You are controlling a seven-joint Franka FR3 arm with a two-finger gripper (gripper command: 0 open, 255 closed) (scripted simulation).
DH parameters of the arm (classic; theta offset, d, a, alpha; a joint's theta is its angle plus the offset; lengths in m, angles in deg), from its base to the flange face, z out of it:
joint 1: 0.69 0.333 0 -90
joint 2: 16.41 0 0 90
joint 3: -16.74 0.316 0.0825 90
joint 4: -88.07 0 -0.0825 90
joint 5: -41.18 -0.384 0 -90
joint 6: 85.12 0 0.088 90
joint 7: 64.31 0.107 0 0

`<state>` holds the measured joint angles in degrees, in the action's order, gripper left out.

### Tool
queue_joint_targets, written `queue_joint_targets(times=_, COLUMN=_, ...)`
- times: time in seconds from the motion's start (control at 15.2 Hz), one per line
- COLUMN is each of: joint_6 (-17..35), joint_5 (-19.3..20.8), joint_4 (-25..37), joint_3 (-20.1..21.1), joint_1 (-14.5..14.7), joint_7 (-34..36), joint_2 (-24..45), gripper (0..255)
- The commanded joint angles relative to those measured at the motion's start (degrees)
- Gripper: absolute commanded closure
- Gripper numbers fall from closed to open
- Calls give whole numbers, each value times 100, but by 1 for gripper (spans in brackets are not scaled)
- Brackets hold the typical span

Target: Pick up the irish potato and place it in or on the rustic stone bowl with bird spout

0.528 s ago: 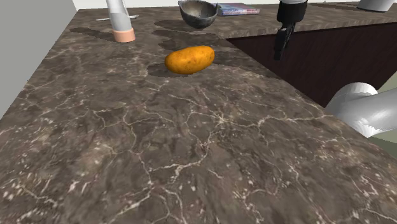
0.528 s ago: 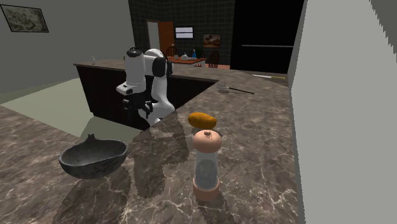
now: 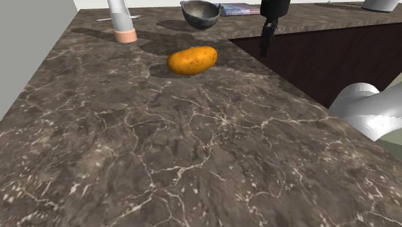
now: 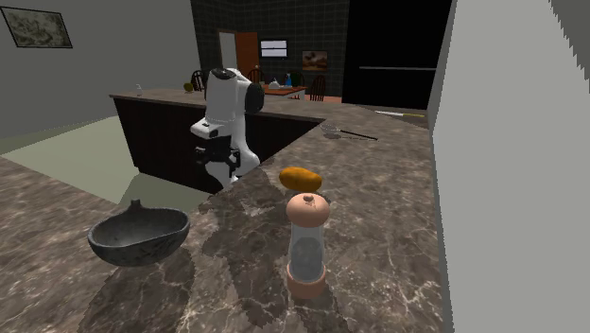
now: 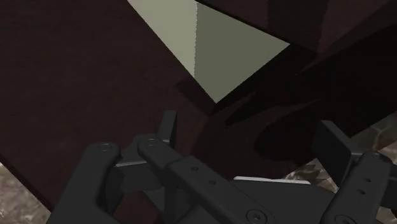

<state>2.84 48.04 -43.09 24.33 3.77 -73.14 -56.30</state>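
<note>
The potato lies flat on the brown veined marble counter. In the shoulder view its long axis runs from about eight o'clock to two o'clock, the higher end aimed at the counter's edge. The dark stone bowl sits upright at twelve o'clock from the potato, well apart from it. A mill with a peach base stands at ten o'clock, off the line between potato and bowl. A book lies just beside the bowl at three o'clock.

The gripper hangs near three o'clock from the potato, fingers down, past the counter's edge over a dark cabinet face. In the wrist view its fingers stand wide apart with nothing between them.
</note>
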Motion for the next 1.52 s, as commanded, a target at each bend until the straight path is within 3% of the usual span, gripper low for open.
queue_joint_targets(times=0.0, joint_6=46, joint_5=20, joint_4=278, joint_3=214, joint_1=116, joint_7=-7, joint_2=258, gripper=0)
queue_joint_targets(times=0.79, joint_6=185, joint_5=537, joint_4=1922, joint_3=1541, joint_1=634, joint_7=33, joint_2=1786, gripper=0)
queue_joint_targets(times=1.45, joint_6=-67, joint_5=1569, joint_4=3393, joint_3=2788, joint_1=1096, joint_7=224, joint_2=3213, gripper=0)
